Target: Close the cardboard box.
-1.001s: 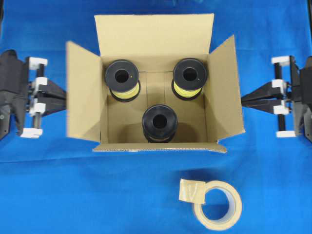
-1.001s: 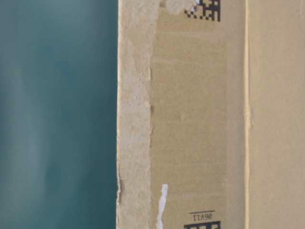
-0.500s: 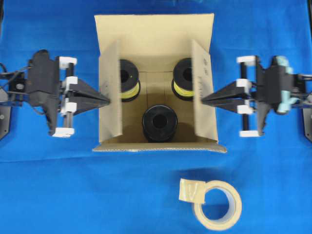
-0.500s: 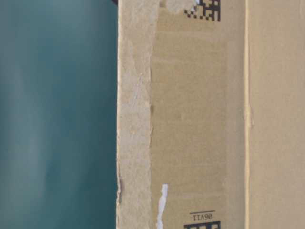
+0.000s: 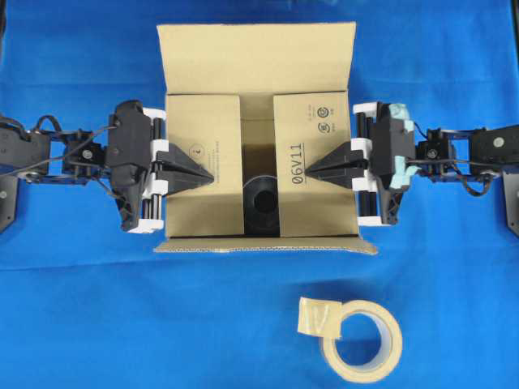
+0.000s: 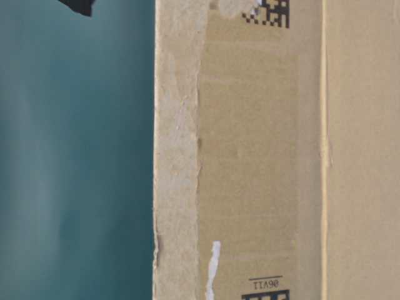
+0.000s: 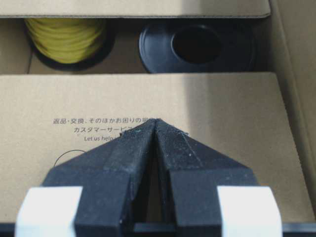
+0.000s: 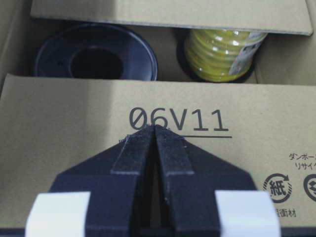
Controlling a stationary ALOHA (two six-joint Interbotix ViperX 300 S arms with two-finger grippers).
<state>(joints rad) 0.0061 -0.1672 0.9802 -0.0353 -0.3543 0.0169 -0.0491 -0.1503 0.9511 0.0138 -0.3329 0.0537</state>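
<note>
the cardboard box (image 5: 258, 65) sits mid-desk, both side flaps folded flat over black spools (image 5: 261, 201). the left gripper (image 5: 209, 174) and right gripper (image 5: 308, 172) press those flaps, fingers together, gripping nothing.

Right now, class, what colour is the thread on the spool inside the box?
Yellow thread on a black spool, clearest in the right wrist view.

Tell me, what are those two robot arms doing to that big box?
They are closing the cardboard box. The left claw and the right claw, both pinched shut, each press one side flap down flat. A gap between the flaps shows a black spool inside. The far flap is not folded over yet. A tape roll lies on the blue cloth nearby.
</note>
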